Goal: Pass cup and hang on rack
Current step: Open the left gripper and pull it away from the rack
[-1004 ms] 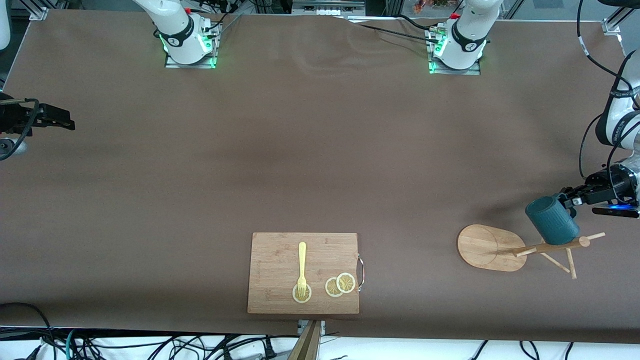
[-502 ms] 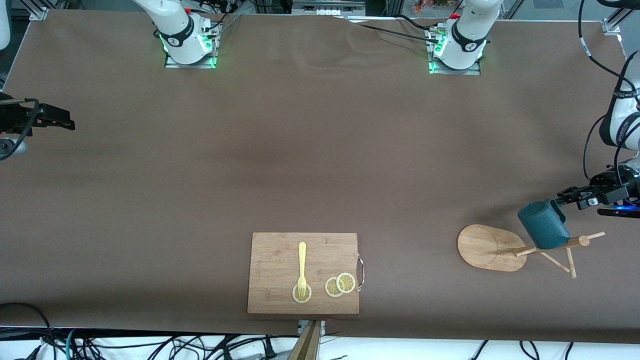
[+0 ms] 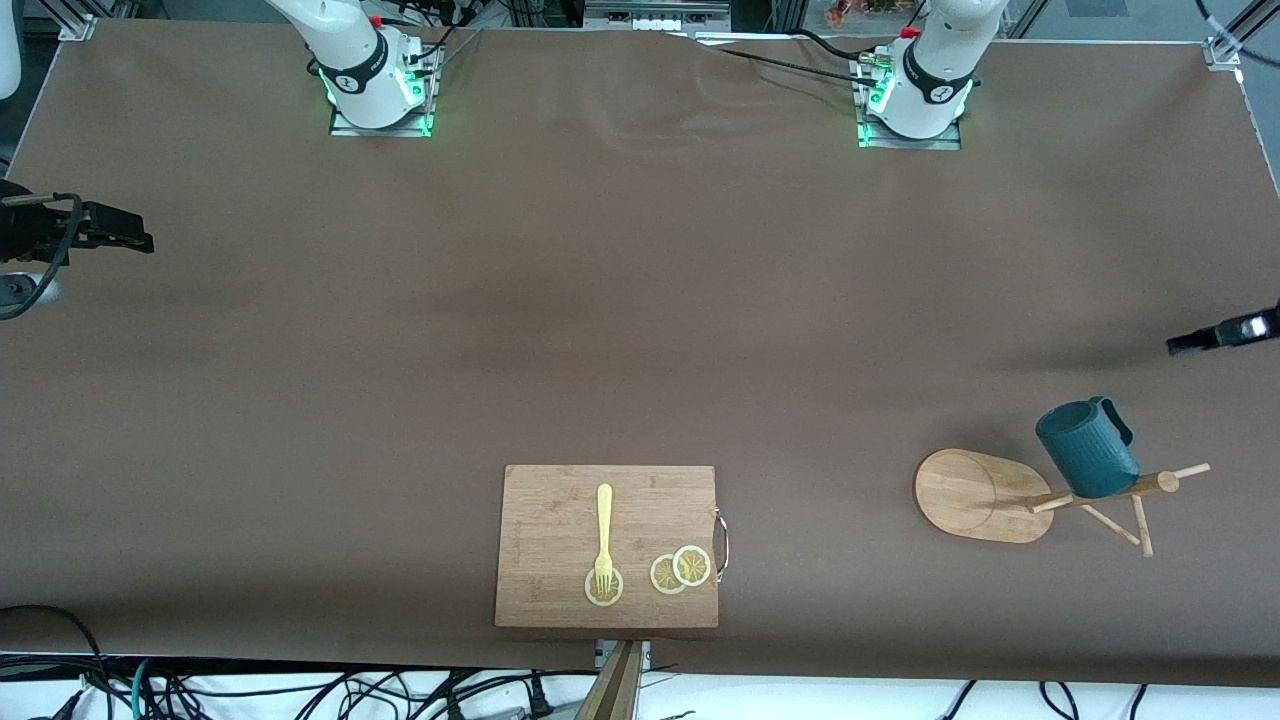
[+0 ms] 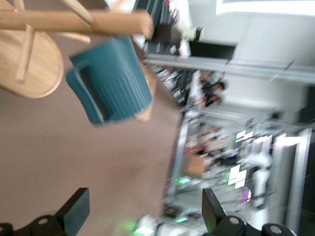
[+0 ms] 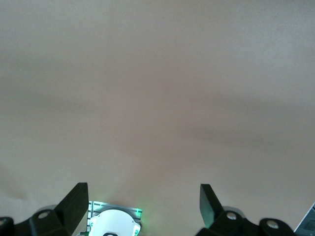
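Note:
The dark teal ribbed cup [image 3: 1087, 456] hangs on a peg of the bamboo rack [image 3: 975, 495], which stands toward the left arm's end of the table. In the left wrist view the cup [image 4: 115, 83] hangs by its handle side below the rack's pole [image 4: 74, 20], with the oval base [image 4: 34, 66] beside it. My left gripper [image 3: 1215, 335] is open and empty, clear of the cup, over the table's edge at the left arm's end; its own view shows it [image 4: 144, 209] with nothing between the jaws. My right gripper [image 3: 115, 240] is open and empty and waits over the right arm's end [image 5: 142, 201].
A rectangular wooden cutting board [image 3: 545, 500] lies near the front edge at the middle, with a yellow fork [image 3: 603, 535] and lemon slices [image 3: 680, 568] on it. The right arm's base [image 5: 114, 222] shows in the right wrist view.
My left gripper has let go of the cup and drawn back from it toward the table's edge. The cup has settled lower on the rack's peg. The right arm has barely moved.

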### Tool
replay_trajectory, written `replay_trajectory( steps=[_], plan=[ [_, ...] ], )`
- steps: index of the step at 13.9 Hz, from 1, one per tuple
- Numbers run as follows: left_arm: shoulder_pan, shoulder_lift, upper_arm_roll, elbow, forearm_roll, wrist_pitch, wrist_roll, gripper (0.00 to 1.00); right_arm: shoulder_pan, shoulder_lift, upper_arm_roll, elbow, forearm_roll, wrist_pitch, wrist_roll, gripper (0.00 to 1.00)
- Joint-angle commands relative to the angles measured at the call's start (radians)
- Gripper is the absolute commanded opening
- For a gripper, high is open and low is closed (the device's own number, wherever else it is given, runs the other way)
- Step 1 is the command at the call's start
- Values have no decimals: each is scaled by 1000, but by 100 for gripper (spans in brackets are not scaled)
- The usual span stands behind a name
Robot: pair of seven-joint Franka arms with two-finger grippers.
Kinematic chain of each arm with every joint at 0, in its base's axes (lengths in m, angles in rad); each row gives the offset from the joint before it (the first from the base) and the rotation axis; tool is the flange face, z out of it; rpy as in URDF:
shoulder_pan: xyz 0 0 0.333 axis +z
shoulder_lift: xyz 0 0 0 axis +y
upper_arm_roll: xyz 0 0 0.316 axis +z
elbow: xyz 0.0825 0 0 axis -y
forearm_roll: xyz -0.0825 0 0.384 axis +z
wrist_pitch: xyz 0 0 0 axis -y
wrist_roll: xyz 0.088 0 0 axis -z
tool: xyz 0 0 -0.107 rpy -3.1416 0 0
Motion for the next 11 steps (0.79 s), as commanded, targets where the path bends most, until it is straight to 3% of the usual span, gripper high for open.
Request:
replay_trajectory(
  steps=[1, 4, 7, 9, 11],
  plan=[
    [-67, -204, 13, -64, 185, 14, 125, 100, 0, 0, -1, 20, 12, -24, -9, 100],
    [-202, -366, 65, -136, 311, 98, 277, 100, 0, -12, -1, -4, -2, 19, 2, 99],
    [-292, -590, 102, -272, 388, 103, 303, 100, -1, -125, -10, -192, -5, 213, 3, 100],
    [-386, -642, 105, -277, 504, 105, 192, 100, -1, -147, -10, -221, -5, 243, 53, 100],
    [-508, -640, 165, -255, 592, 102, 61, 100, -1, -136, -9, -189, -5, 199, 89, 100]
  ],
)
